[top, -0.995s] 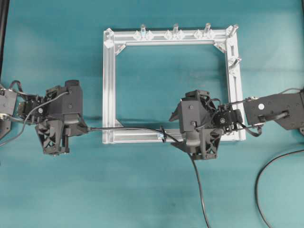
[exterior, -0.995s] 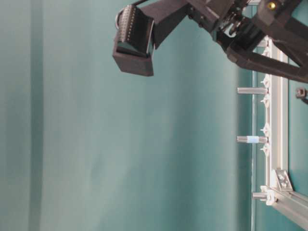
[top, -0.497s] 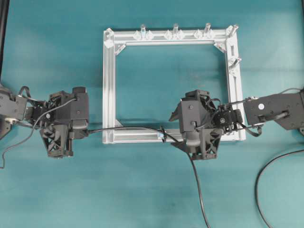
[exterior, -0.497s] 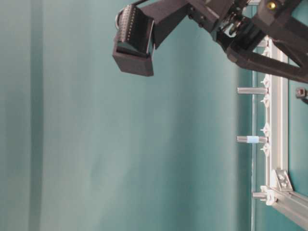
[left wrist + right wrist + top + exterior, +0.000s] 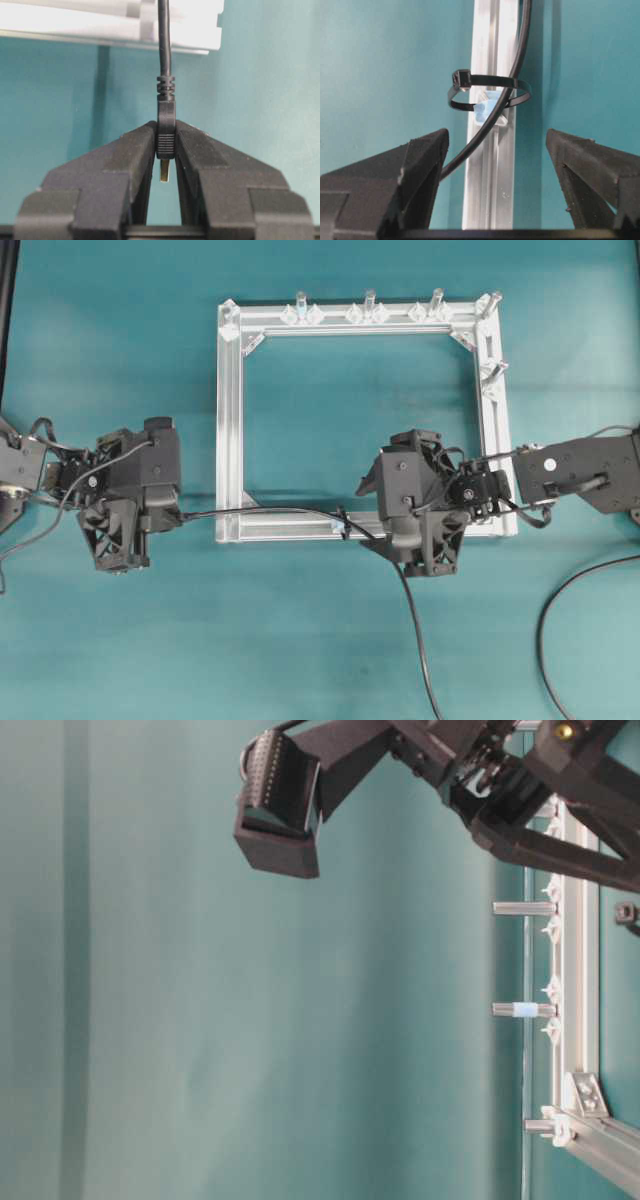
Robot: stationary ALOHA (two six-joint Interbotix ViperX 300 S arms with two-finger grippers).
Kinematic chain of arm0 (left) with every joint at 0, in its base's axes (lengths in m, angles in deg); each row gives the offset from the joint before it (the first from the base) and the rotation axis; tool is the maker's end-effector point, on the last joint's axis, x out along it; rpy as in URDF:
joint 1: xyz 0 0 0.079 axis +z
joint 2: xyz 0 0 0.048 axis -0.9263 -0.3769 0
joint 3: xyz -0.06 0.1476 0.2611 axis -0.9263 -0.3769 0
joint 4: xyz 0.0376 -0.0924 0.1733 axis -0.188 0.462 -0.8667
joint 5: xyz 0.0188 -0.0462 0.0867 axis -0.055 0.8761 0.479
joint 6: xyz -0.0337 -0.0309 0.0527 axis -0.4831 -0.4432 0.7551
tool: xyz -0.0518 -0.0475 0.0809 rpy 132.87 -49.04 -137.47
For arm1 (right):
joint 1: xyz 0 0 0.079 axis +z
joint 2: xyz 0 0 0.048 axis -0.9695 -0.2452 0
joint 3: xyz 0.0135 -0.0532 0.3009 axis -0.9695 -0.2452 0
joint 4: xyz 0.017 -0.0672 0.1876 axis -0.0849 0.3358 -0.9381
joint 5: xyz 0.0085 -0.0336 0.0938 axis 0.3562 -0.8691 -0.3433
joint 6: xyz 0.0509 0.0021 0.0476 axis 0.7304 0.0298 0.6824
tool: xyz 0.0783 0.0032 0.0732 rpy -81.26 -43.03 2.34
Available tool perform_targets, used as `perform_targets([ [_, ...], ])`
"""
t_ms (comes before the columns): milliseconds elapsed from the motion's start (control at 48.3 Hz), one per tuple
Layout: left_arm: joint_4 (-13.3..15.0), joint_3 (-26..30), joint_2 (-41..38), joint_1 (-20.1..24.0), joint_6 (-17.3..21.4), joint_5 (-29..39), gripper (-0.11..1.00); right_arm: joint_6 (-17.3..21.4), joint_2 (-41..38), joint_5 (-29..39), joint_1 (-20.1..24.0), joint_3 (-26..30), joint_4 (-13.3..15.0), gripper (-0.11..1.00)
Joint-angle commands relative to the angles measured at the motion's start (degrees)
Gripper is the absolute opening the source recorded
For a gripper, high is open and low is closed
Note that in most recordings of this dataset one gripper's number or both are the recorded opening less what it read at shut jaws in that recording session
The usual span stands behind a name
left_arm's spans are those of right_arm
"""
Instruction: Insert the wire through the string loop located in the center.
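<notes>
Already the wire (image 5: 496, 117) runs through the string loop (image 5: 490, 92), left hand (image 5: 165, 150) pinching its plug, right hand (image 5: 492, 165) spread empty just beside the loop; a harder pull risks snagging there.

I see bright, even light from above. The aluminium frame (image 5: 229, 420) glares nearly white in my left wrist view. Soft shadows lie under both arms on the teal table (image 5: 320, 640). Close gripper pads blur slightly; the table-level view arrives rotated sideways.
</notes>
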Motion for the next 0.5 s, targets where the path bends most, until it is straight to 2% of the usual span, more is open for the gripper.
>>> perform_targets([
  [0,0.09,1.05,0.88,-0.26,-1.23,0.0,0.14,0.09,1.49,-0.18,0.18,0.44,0.0,0.82],
  [41,0.09,1.41,0.79,-0.26,-1.23,0.09,0.14,0.09,1.49,-0.18,0.18,0.44,0.0,0.82],
  [83,0.0,1.67,0.7,-0.26,-1.05,0.18,0.21,0.09,1.49,-0.18,0.18,0.44,0.0,0.82],
  [228,-0.26,2.55,0.18,-0.35,-0.7,0.62,0.66,0.09,1.49,-0.18,0.09,0.44,0.0,0.82],
  [290,-0.26,2.55,0.09,-0.35,-0.7,0.62,0.79,0.09,1.49,-0.18,0.18,0.44,0.0,0.82],
  [477,-0.26,2.37,0.09,-0.35,-0.79,0.62,0.79,0.09,1.49,-0.18,0.18,0.44,0.0,0.82],
])
